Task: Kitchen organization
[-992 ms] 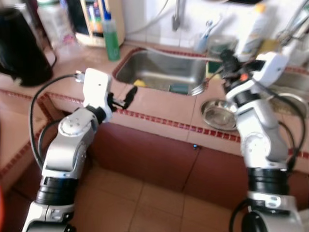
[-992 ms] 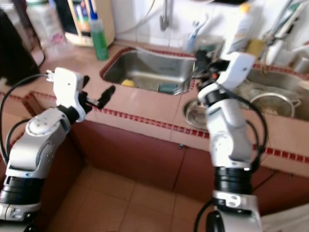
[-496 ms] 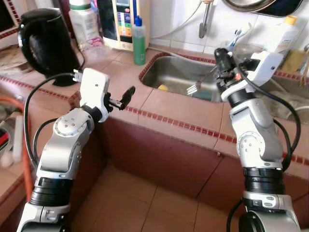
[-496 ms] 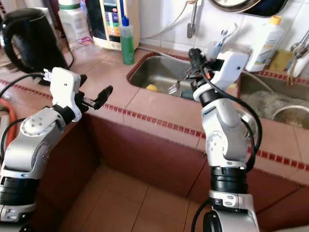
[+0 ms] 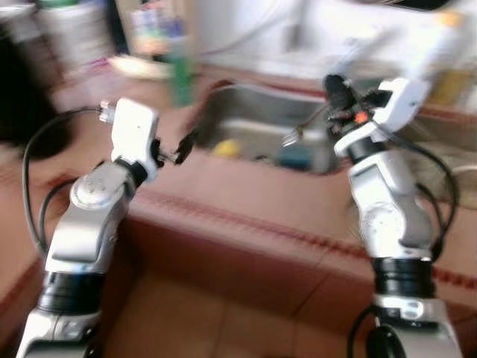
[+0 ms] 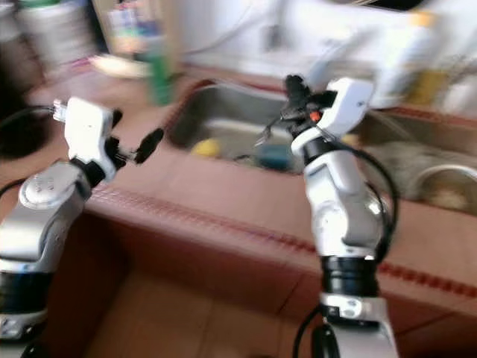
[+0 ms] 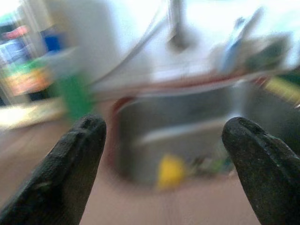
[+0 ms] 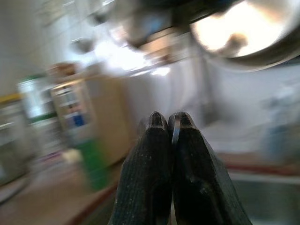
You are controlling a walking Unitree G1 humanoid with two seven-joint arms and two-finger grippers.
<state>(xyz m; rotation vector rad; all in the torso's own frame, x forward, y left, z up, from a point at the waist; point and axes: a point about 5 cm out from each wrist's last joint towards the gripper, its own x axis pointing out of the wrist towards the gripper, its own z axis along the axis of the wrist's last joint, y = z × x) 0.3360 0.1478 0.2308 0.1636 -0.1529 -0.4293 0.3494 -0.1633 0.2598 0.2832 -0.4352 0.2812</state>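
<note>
A: Left eye view, quick pass, all blurred. Landmark is the sink (image 5: 257, 123), steel, sunk in the reddish tiled counter (image 5: 246, 198). Left gripper (image 5: 181, 148) hangs over the counter just at the sink's near-left corner, nothing in it. Right gripper (image 5: 333, 95) is up over the sink's right end, clenched on a fork (image 5: 298, 133), tines pointing down toward the basin.

B: Anything in the sink?

A: A yellow thing (image 5: 226, 148) and a teal thing (image 5: 294, 158) on the bottom, can't tell what they are. Green bottle (image 5: 179, 74) stands on the counter just behind the sink's left corner.

B: Right eye view?

A: Same scene. Fork (image 6: 266, 133) hangs from the right gripper (image 6: 294, 93) above the basin, not touching it. A metal bowl (image 6: 447, 183) sits well to the right of the sink.

B: Left wrist view?

A: Two black fingers (image 7: 70, 168) spread wide apart, released, nothing between them. Sink (image 7: 187, 140) straight ahead, yellow thing (image 7: 169, 171) inside, tap (image 7: 176, 23) behind it, green bottle (image 7: 75, 96) beside the sink.

B: Right wrist view?

A: Fingers (image 8: 150, 168) pressed together, a thin metal strip pinched between the tips, that's the fork handle. Background smeared; green bottle (image 8: 91, 164) visible beyond.
</note>
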